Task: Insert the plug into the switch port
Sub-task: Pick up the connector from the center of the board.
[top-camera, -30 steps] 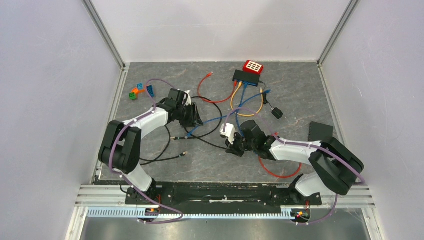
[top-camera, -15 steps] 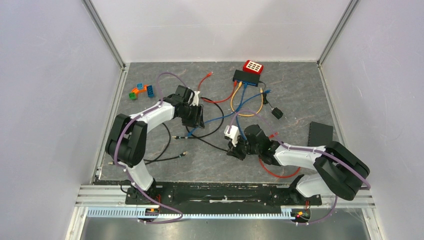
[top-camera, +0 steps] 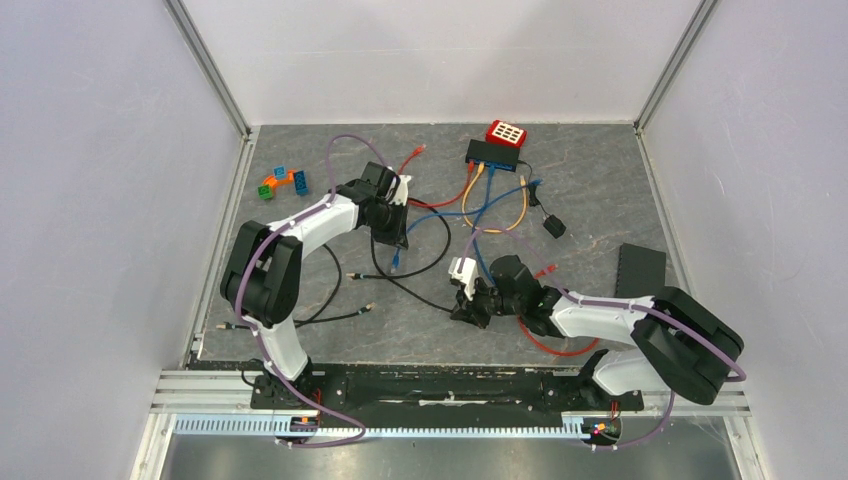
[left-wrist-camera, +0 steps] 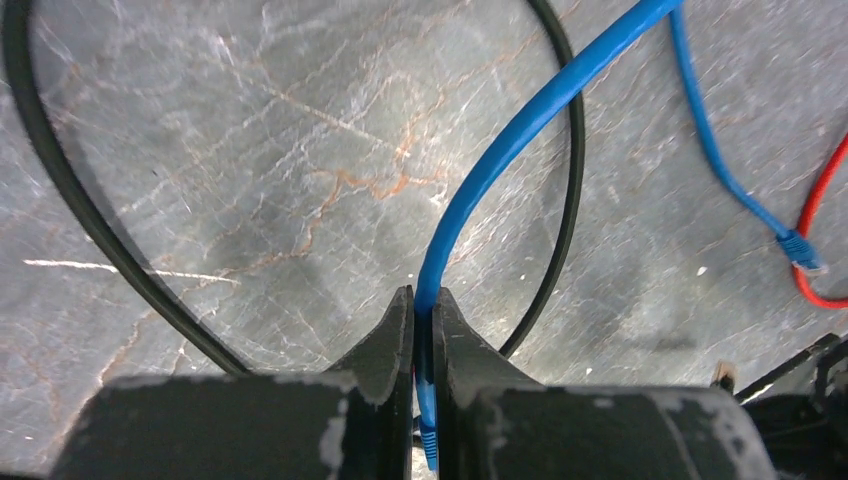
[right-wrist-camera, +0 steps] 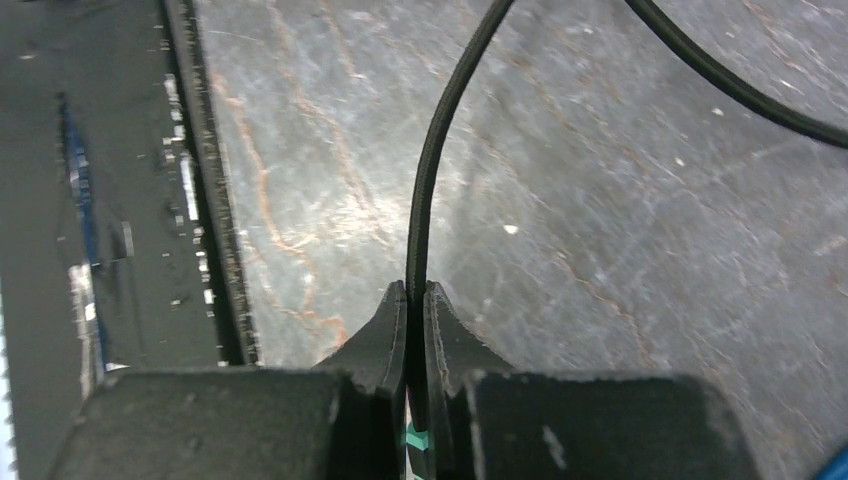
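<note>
The switch (top-camera: 493,153) is a dark box at the back of the table, with a red keypad-like block (top-camera: 506,133) behind it and orange and blue cables plugged in. My left gripper (top-camera: 393,236) (left-wrist-camera: 422,300) is shut on a blue cable (left-wrist-camera: 520,130) close to its end. The blue plug (left-wrist-camera: 428,440) shows just behind the jaws. My right gripper (top-camera: 466,308) (right-wrist-camera: 416,292) is shut on a thin black cable (right-wrist-camera: 430,170) near mid-table; a green band shows between its jaws.
Loose black, blue, red and orange cables cross the middle of the table. A second blue plug (left-wrist-camera: 800,246) lies beside a red cable (left-wrist-camera: 815,210). Coloured blocks (top-camera: 280,182) sit at the back left, a black box (top-camera: 641,265) at the right, and a small black adapter (top-camera: 555,227).
My left gripper shut on the blue cable. My right gripper slid a little nearer, still gripping the black cable.
</note>
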